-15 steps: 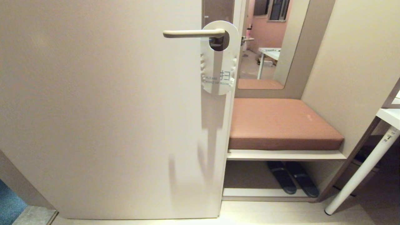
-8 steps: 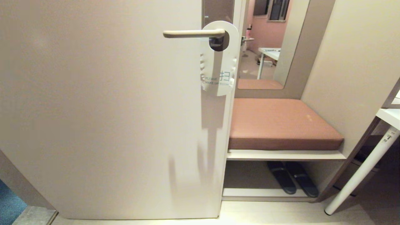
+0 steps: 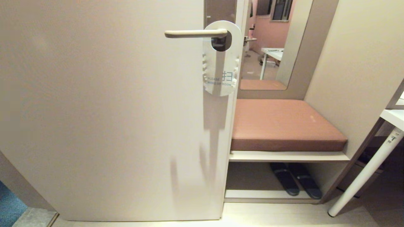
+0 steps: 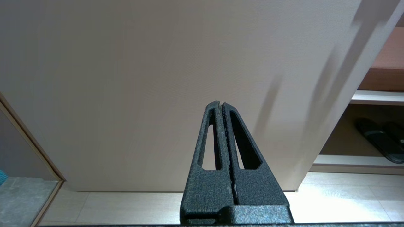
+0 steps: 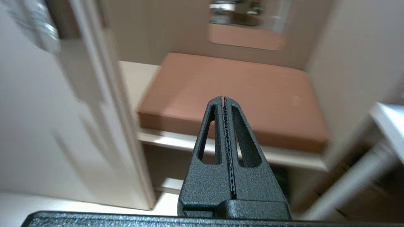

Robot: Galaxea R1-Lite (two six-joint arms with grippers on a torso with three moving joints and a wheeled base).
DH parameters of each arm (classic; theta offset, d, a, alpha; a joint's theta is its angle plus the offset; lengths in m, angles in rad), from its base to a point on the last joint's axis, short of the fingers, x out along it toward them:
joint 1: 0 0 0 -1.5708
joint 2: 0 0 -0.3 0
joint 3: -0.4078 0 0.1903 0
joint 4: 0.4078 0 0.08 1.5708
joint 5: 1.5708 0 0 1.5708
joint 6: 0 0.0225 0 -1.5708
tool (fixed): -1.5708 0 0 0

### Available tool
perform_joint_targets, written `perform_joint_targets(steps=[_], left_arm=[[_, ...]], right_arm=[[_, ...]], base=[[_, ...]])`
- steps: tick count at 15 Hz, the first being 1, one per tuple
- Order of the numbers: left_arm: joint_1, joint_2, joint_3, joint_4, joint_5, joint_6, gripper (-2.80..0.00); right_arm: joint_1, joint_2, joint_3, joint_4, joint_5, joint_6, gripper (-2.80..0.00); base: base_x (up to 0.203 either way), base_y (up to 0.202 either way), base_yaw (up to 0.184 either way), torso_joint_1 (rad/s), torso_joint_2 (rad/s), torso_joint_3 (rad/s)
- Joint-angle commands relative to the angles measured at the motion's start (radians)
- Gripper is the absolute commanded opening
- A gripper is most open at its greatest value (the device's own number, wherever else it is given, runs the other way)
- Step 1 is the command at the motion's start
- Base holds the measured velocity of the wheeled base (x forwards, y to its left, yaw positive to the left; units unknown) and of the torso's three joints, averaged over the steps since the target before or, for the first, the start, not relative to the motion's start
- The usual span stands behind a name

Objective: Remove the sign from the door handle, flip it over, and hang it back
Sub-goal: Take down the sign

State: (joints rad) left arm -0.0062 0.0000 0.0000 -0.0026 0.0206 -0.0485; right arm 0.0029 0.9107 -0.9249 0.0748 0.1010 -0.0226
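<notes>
The sign (image 3: 221, 60) hangs by its large hole on the door handle (image 3: 195, 33), a cream lever at the door's right edge under a brown-grey backplate (image 3: 220, 9). The face towards me is white, with blue lettering and a Chinese character near its lower end. Neither arm shows in the head view. My left gripper (image 4: 221, 102) is shut and empty, low before the bare door panel (image 4: 157, 78). My right gripper (image 5: 223, 97) is shut and empty too, facing the brown bench cushion (image 5: 233, 94) right of the door's edge. The right wrist view is smeared by motion.
Right of the door stands a bench with a brown cushion (image 3: 284, 123). Dark slippers (image 3: 295, 183) lie on the shelf below it and a mirror (image 3: 268, 47) hangs behind. A white table leg (image 3: 363, 176) slants at the far right. Blue carpet (image 3: 9, 205) shows at the lower left.
</notes>
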Motion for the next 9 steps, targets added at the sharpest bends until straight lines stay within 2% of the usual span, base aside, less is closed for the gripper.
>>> perform_joint_targets(steps=[1, 5, 7, 9], left_arm=[[-0.001, 0.002, 0.0, 0.0, 0.001, -0.001, -2.8], [0.0, 0.002, 0.0, 0.0, 0.001, -0.001, -2.8], [0.0, 0.002, 0.0, 0.0, 0.001, -0.001, -2.8], [-0.001, 0.002, 0.0, 0.0, 0.001, -0.001, -2.8]], right_arm=[[0.003, 0.143, -0.036, -0.04, 0.069, -0.001, -2.8], [0.067, 0.309, -0.117, -0.129, 0.32, -0.002, -2.8], [0.083, 0.371, -0.141, -0.139, 0.487, -0.009, -2.8], [0.093, 0.429, -0.155, -0.209, 0.645, -0.021, -2.8]], base=[[0.0, 0.0, 0.0, 0.0, 0.0, 0.0], [0.0, 0.0, 0.0, 0.0, 0.0, 0.0], [0.0, 0.0, 0.0, 0.0, 0.0, 0.0], [0.0, 0.0, 0.0, 0.0, 0.0, 0.0]])
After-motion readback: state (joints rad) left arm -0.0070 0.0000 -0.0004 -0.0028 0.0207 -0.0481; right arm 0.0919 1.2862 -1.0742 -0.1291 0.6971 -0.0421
